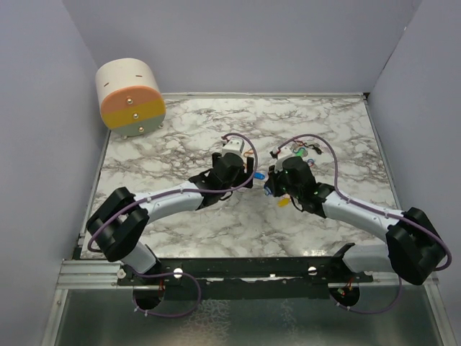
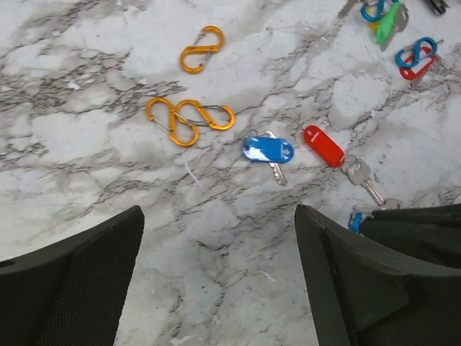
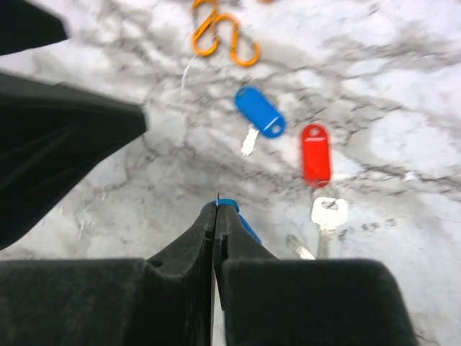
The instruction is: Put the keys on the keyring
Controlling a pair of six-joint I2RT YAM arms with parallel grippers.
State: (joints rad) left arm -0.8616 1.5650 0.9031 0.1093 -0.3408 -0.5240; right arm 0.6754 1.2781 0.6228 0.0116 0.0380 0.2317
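Two black fingers (image 2: 79, 281) of the left gripper (image 2: 220, 216) stand wide apart over the white-and-grey marble tabletop (image 2: 216, 288), with nothing between them. The right gripper (image 3: 216, 215) has its fingers pressed flat together. A blue piece (image 3: 238, 216) sits right at their tips and a thin sliver pokes up from the seam, but whether either is pinched cannot be told.

Just beyond the left gripper's gap lies a small metal key with a blue plastic tag (image 2: 268, 150), flat on the marble. Just to its right is a red plastic tag (image 2: 323, 145) linked to a silver key (image 2: 364, 179). The two tags are near each other but not touching. The right gripper's tips are near the silver key.

Farther out, a pair of orange metal S-shaped clips (image 2: 191, 119) lie hooked together, with a single orange S-shaped clip (image 2: 202, 49) beyond them. A cluster of green, blue and red pieces (image 2: 392, 21) is cut off at the corner of the left wrist view.

From above, both grippers meet near the middle of the table. A cream-and-orange cylinder (image 1: 131, 97) lies at the far left corner, well apart.
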